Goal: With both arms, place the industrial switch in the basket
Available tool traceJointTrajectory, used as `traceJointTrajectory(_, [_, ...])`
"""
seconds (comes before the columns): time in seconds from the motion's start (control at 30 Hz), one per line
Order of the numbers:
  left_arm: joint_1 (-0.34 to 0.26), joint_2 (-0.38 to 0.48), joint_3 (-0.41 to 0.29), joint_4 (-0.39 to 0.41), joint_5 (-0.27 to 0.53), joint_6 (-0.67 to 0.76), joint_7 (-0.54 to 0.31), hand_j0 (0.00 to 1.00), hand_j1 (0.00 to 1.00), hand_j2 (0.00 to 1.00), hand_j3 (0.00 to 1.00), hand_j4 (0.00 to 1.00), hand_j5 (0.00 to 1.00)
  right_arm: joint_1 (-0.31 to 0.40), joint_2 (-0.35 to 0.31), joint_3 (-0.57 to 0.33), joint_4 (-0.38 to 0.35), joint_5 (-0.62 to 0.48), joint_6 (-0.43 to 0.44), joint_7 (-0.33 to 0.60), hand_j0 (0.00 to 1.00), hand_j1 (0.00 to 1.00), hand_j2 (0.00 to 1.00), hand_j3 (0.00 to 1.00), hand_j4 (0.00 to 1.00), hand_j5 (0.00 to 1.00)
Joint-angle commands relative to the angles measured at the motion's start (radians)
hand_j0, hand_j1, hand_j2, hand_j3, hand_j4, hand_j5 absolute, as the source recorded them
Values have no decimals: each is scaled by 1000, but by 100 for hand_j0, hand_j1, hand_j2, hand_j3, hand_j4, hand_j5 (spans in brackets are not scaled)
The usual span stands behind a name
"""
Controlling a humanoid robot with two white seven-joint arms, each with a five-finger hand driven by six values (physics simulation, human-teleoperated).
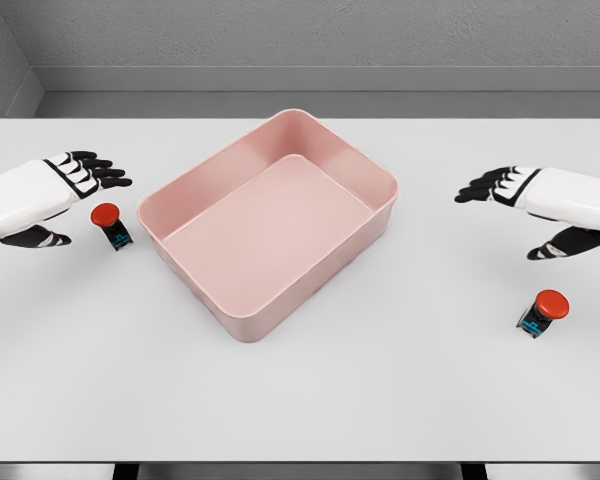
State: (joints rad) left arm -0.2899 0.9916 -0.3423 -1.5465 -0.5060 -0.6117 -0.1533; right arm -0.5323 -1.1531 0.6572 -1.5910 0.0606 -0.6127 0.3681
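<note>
From the head camera we saw two small red-capped industrial switches on the white tabletop (300, 400): one (111, 226) just left of the empty pink rectangular plastic basket (378, 172), the other (543, 312) well apart at the right. We judged each hand should lower over its own switch, pinch below the red cap, then lift clear of the rim. Our left hand (55, 195) hovered beside its switch, fingers spread, holding nothing. Our right hand (540, 205) hung above its switch, likewise spread.
</note>
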Motion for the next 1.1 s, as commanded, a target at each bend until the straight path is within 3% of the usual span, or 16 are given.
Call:
traceJointTrajectory(0.0, [-2, 1, 0, 0, 4, 1, 0, 100, 100, 100, 100, 100, 100, 0, 3, -1, -1, -7, 2, 2, 100, 100, 100, 100, 100, 100])
traceJointTrajectory(0.13, [3, -1, 0, 6, -8, 1, 1, 100, 100, 100, 100, 100, 100, -3, -22, -1, 5, -2, 2, 11, 100, 100, 100, 100, 100, 100])
traceJointTrajectory(0.23, [2, -15, 2, 26, -11, 1, 1, 100, 100, 100, 100, 100, 100, 2, -43, -2, 9, -5, 2, -41, 100, 100, 100, 100, 100, 100])
traceJointTrajectory(0.43, [-31, -91, 0, 151, -45, 1, 1, 100, 100, 100, 100, 100, 100, 43, -69, -7, 39, -2, 2, -28, 100, 100, 100, 100, 100, 100])
traceJointTrajectory(0.5, [-31, -102, -1, 151, -65, 1, 3, 100, 100, 100, 100, 100, 100, 44, -71, -8, 94, 1, 2, -23, 100, 100, 100, 100, 100, 100])
traceJointTrajectory(0.67, [-37, -128, -7, 151, -91, 1, 1, 100, 100, 100, 100, 100, 100, 46, -77, -18, 94, 5, 2, 18, 100, 100, 100, 100, 100, 100])
traceJointTrajectory(0.77, [-38, -139, -10, 152, -92, 1, 1, 92, 92, 92, 92, 92, 92, 48, -79, -11, 94, 7, 2, 20, 100, 100, 100, 100, 100, 100])
traceJointTrajectory(1.07, [-80, -172, -12, 244, -117, 1, 1, 92, 92, 92, 92, 92, 92, 143, -106, -16, 94, 8, 2, 17, 100, 100, 100, 100, 100, 100])
